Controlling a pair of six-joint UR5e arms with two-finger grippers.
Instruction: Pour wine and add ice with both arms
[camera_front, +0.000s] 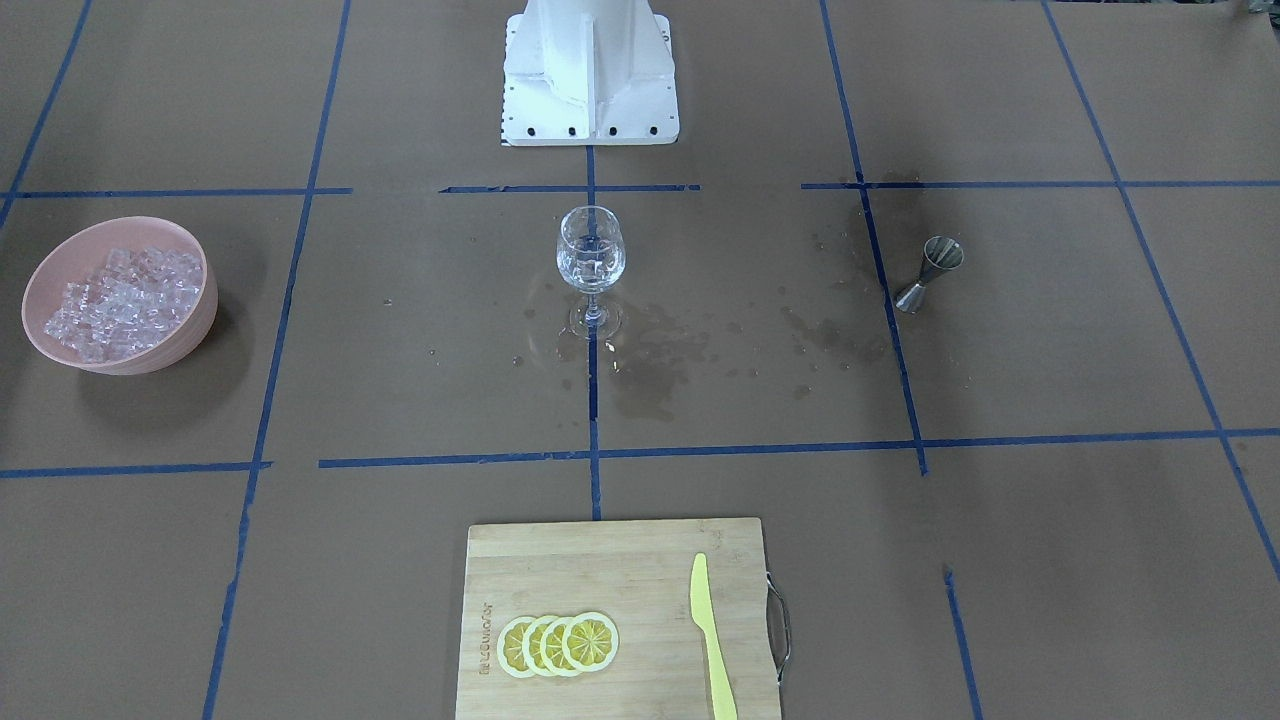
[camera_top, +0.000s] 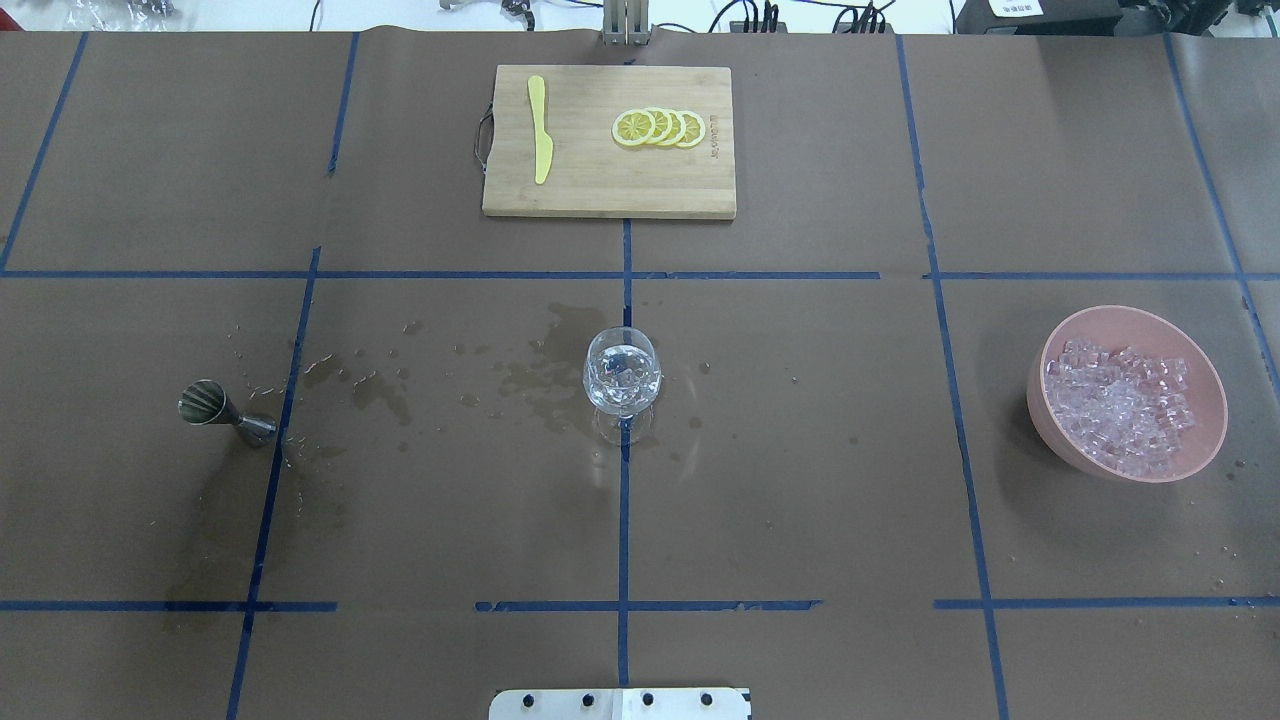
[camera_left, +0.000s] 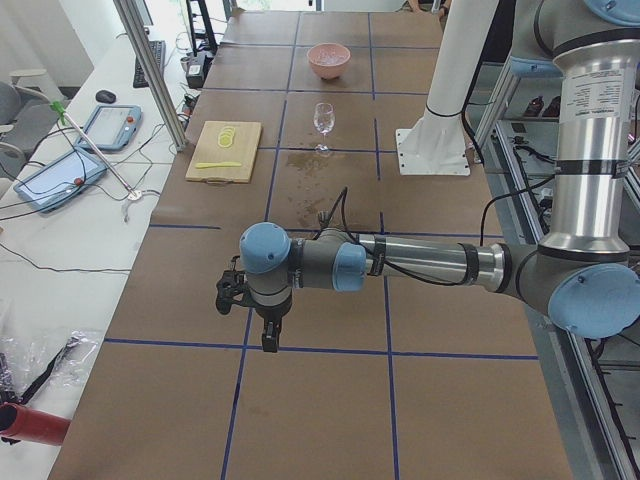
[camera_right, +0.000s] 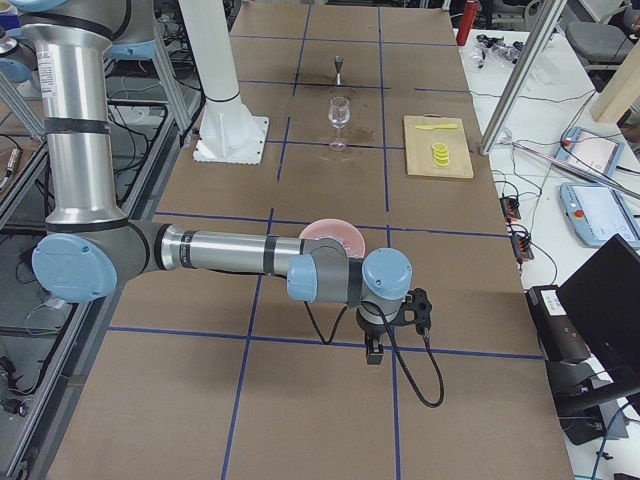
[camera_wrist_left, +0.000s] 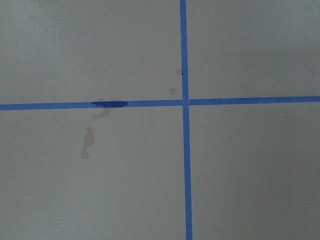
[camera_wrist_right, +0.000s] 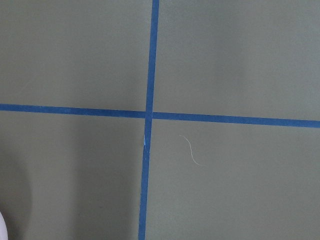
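Observation:
A clear stemmed glass (camera_front: 590, 262) (camera_top: 621, 382) stands at the table's middle with a few clear ice cubes in it. I cannot make out whether there is wine in it. A pink bowl (camera_front: 195, 330) (camera_top: 1042, 415) holds a glittering pile of ice (camera_front: 120, 295) (camera_top: 1125, 405). A steel jigger (camera_front: 932, 272) (camera_top: 225, 412) stands at the opposite side. My left gripper (camera_left: 269, 338) hangs far from the glass, at the table's left end. My right gripper (camera_right: 374, 350) hangs at the right end, just past the bowl. I cannot tell whether either is open. Both wrist views show only brown paper and blue tape.
A wooden cutting board (camera_front: 560, 570) (camera_top: 600, 180) with lemon slices (camera_front: 558, 644) and a yellow knife (camera_front: 708, 630) lies at the operators' edge. Dark wet stains (camera_front: 650, 370) spread between glass and jigger. The white base column (camera_front: 590, 70) stands behind the glass.

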